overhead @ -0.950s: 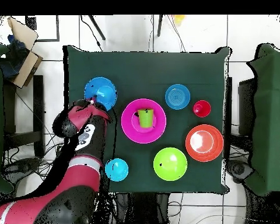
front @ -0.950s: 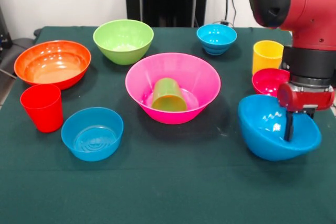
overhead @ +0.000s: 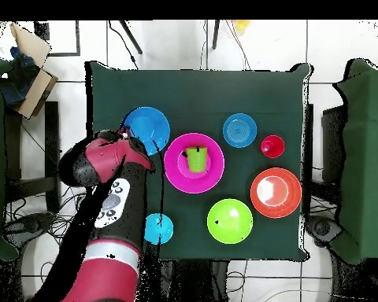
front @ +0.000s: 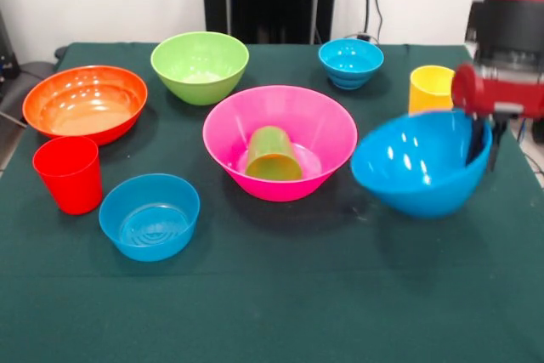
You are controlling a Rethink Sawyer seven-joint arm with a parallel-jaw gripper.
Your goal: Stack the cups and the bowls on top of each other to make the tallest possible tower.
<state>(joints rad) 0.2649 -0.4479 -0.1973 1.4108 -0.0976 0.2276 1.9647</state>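
My gripper [front: 483, 155] is shut on the right rim of the large blue bowl [front: 421, 163] and holds it tilted just above the cloth, to the right of the biggest pink bowl [front: 331, 138]. A green cup [front: 272, 155] lies on its side inside the pink bowl. In the overhead view the large blue bowl [overhead: 147, 128] sits just left of the pink bowl [overhead: 175, 169], with the gripper [overhead: 127, 140] at its rim. The yellow cup [front: 431, 88] stands behind the blue bowl. The red cup [front: 68, 173] stands at the left. The magenta-red bowl is out of view.
The orange bowl [front: 85, 104] and lime green bowl [front: 200, 65] sit at the back left. The cyan bowl [front: 350, 63] is at the back right. The small translucent blue bowl [front: 150, 216] is at the front left. The green tablecloth [front: 280, 295] ends close to my arm at the right.
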